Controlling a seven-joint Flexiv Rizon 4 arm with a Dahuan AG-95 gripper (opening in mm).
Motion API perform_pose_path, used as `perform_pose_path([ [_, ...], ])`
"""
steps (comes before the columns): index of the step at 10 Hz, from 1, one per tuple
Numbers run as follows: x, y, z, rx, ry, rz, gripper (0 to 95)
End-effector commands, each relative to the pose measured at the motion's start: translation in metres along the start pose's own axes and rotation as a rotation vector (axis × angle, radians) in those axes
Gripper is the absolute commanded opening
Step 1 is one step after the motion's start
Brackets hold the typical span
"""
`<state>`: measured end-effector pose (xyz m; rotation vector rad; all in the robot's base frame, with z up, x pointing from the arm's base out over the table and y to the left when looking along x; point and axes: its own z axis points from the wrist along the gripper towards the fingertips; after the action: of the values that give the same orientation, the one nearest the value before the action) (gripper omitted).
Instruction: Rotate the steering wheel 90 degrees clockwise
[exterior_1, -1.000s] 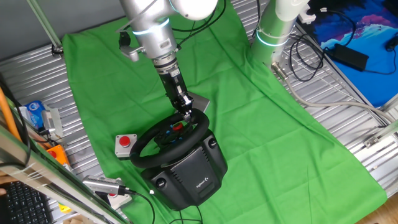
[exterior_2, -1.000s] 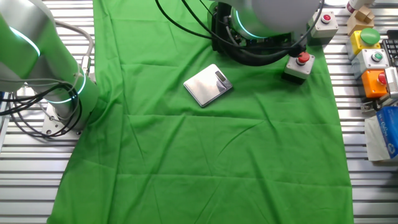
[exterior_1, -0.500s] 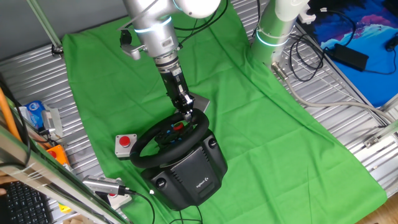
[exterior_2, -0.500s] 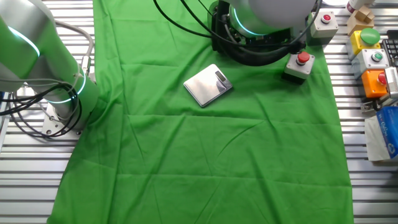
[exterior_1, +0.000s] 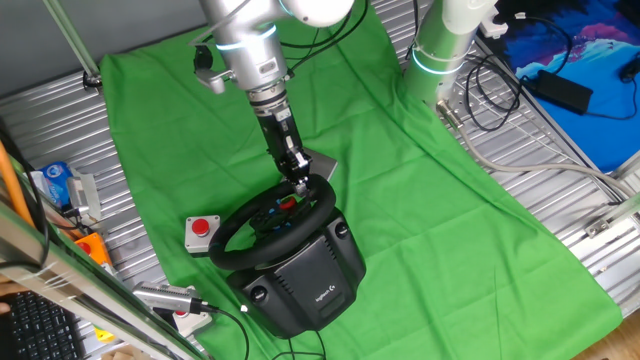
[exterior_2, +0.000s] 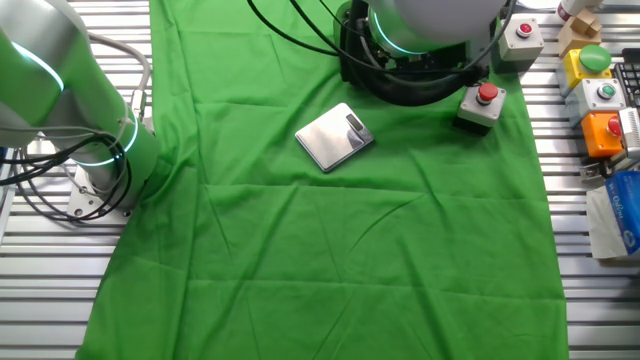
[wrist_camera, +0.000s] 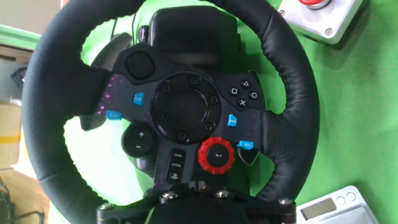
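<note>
The steering wheel (exterior_1: 272, 222) is a black round rim with red and blue buttons on its hub, mounted on a bulky black base (exterior_1: 305, 280). It fills the hand view (wrist_camera: 186, 118), where the hub sits slightly turned clockwise. My gripper (exterior_1: 299, 181) is at the far edge of the rim and comes down on it from above. In the hand view the gripper's black body covers the bottom of the rim, and the fingertips themselves are hidden. The jaws look closed. In the other fixed view the arm hides most of the wheel.
A small grey box with a red push button (exterior_1: 201, 231) lies left of the wheel and also shows in the other fixed view (exterior_2: 482, 105). A silver pocket scale (exterior_2: 335, 137) lies on the green cloth (exterior_1: 420, 200). More button boxes (exterior_2: 598, 95) stand at the table edge. A second arm's base (exterior_1: 445, 50) stands behind.
The arm's upper part has shifted slightly up and left. The gripper stays at the rim's far edge, and the wheel shows no clear turn.
</note>
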<state>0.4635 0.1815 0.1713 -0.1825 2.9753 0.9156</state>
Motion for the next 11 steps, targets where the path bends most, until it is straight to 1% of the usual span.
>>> perform_pose_path([
  [1, -0.0018, 0.002, 0.0, -0.002, 0.001, 0.006, 0.0],
  [4, -0.0049, 0.0071, -0.0013, -0.001, 0.004, 0.017, 0.0],
  [5, -0.0053, 0.0082, -0.0017, 0.0, 0.008, 0.016, 0.0],
  [6, -0.0053, 0.0084, -0.0019, 0.008, 0.017, 0.003, 0.0],
  [7, -0.0053, 0.0085, -0.0021, 0.008, 0.021, -0.005, 0.0],
  [8, -0.0053, 0.0085, -0.0023, 0.006, 0.022, -0.007, 0.0],
  [9, -0.0055, 0.0075, -0.0035, 0.007, 0.03, -0.02, 0.0],
  [11, -0.0062, 0.0024, -0.0097, 0.011, 0.041, -0.04, 0.0],
])
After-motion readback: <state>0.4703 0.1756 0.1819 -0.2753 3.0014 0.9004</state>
